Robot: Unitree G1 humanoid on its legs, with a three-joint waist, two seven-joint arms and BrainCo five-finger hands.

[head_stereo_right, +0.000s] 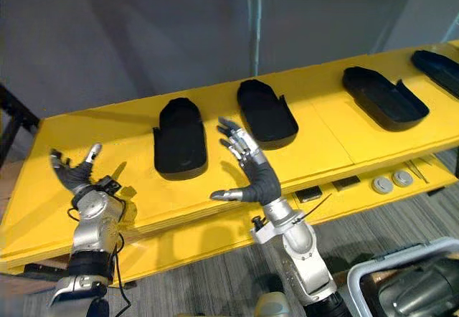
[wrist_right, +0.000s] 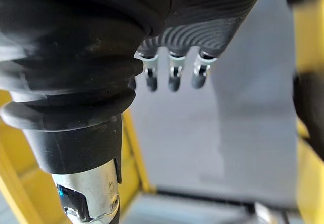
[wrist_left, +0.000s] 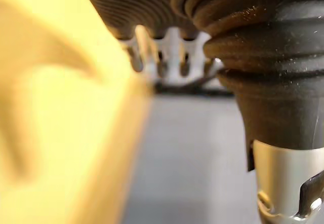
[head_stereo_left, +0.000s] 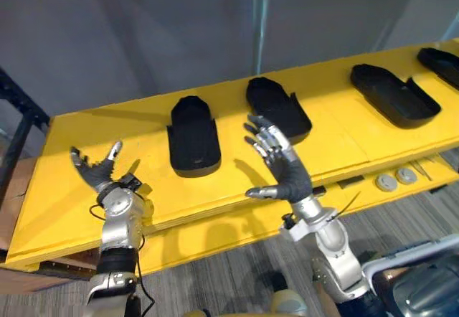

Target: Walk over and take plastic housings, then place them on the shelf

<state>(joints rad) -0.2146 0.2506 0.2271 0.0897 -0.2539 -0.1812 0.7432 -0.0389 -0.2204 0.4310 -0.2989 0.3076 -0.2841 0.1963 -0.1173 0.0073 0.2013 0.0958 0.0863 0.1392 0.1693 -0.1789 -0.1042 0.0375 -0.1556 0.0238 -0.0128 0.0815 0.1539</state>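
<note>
The yellow table (head_stereo_left: 64,152) is running across the head views, its long top carrying all the work pieces. Four black plastic housings (head_stereo_left: 193,141) are lying on it in a spaced row, none touching another. The one just marked is lying nearest the robot's left, a second housing (head_stereo_left: 278,109) is beside it, a third housing (head_stereo_left: 393,95) is well to the right and a fourth housing (head_stereo_left: 441,62) is sitting at the far right edge. Each is lying open side up, showing a hollow tray form with a raised rim.

The right hand (head_stereo_left: 283,166) is hanging above the table's front part, between the first two housings, with its fingers spread, its thumb out and nothing in it. The left hand (head_stereo_left: 97,173) is hovering over the table's left end, well apart from any housing, likewise splayed and empty.

Two small round discs (head_stereo_left: 396,179) are resting on the lower front ledge at the right.

Assessment: the housings are appearing as stiff moulded shells, probably light, with smooth walls likely to slip. The thin rim is looking like the weak point. Hold is best taken across the two long side walls near the middle, thumb on one and fingers on the other, not at the ends.
</note>
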